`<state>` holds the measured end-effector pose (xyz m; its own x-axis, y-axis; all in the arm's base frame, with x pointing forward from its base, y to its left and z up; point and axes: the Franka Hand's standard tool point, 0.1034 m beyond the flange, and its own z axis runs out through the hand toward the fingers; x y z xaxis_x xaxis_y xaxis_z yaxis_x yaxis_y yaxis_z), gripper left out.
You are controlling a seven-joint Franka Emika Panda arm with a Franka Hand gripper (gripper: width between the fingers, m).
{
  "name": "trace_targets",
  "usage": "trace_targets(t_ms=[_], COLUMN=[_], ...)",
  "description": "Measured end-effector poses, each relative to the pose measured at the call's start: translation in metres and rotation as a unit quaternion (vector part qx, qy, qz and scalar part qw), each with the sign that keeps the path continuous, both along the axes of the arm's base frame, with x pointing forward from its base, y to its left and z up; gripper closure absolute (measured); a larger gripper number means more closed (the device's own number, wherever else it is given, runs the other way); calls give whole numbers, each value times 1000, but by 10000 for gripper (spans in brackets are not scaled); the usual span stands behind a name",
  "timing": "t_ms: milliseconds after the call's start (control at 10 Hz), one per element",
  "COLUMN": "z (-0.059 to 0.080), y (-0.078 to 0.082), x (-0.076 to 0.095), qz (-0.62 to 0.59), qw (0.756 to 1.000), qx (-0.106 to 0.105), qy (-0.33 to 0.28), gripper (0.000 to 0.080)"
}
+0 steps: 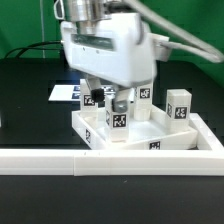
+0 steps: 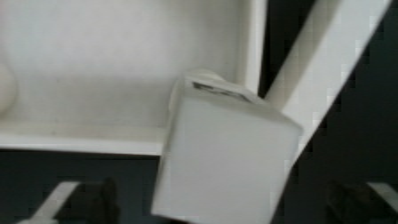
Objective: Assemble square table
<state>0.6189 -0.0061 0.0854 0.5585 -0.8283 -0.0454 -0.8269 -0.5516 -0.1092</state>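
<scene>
Nearest the exterior camera runs the long white rail [image 1: 110, 160] at six o'clock, and just behind it lies the square tabletop [image 1: 150, 135], rimmed underside up, at about five o'clock from centre. On its near corner socket stands a leg block [image 1: 119, 112], upright, tag facing the camera. The gripper [image 1: 112, 98] hangs directly over it, its jaws spread to either side of the block with a gap showing, so nothing is held; the wrist view shows the same leg [image 2: 222, 155] standing free against the tabletop's rim [image 2: 71, 140]. Judged from this, the leg is placed but perhaps not seated: the step calls for re-gripping squarely and twisting without tilting it. Another leg block [image 1: 179, 105] waits at three o'clock, and the marker board [image 1: 63, 93] lies at about ten.
</scene>
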Motion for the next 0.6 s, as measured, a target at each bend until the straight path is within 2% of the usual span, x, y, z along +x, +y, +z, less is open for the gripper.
trace_targets(t_ms=[100, 200, 400, 500, 600], z=[0, 0, -1, -1, -2], y=[7, 12, 10, 10, 15], x=[-1, -4, -4, -3, 0], qz=[86, 189, 248, 325, 417], qw=[996, 982, 968, 945, 906], qx=[-7, -14, -19, -36, -64], qy=[-6, -13, -17, -24, -35], gripper=[181, 155, 151, 150, 150])
